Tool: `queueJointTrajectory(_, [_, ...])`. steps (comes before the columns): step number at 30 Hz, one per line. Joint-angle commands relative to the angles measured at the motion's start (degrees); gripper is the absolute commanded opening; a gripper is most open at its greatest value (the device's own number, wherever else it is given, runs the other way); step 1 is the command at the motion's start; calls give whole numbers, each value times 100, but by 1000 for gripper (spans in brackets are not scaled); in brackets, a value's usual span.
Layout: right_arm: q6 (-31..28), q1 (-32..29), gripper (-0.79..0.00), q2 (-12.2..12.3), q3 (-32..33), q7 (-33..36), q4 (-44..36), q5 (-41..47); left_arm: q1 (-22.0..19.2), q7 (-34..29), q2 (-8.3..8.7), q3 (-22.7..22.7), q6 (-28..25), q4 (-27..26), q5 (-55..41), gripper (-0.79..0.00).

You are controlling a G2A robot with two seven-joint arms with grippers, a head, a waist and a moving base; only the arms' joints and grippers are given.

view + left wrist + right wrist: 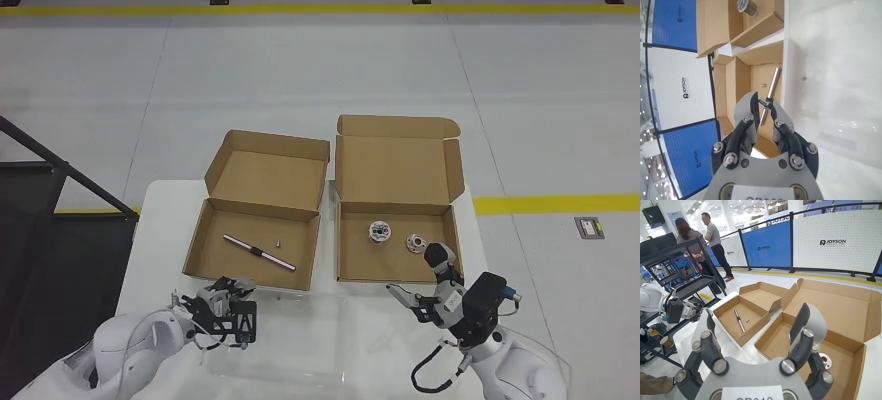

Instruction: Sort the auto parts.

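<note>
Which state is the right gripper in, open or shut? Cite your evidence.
Open. On the right gripper, the jaws stand wide apart with nothing between them.

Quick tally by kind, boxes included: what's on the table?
Cardboard boxes: 2, left box, right box
Metal rod: 1
Fasteners: 2, small screw in left box, bolt in left claw
Round parts: 2, hub, flange
Total: 7

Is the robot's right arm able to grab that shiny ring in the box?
Probably yes. The box is open, nothing covers the ring, and the right arm's open fingers hover close by, holding nothing.
</note>
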Motion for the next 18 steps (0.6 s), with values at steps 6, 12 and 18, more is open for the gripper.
queueJointTrajectory(6, [-1, 0, 0, 0, 0, 0, 0, 0, -126, 383, -24, 115, -557, -90, 250, -785])
queueJointTrajectory(12, [-1, 0, 0, 0, 0, 0, 0, 0, -116, 381, -27, 115, -547, -84, 235, -785])
queueJointTrajectory(18, [-1, 0, 0, 0, 0, 0, 0, 0, -539, -94, -278, 285, -462, 448, 35, -785])
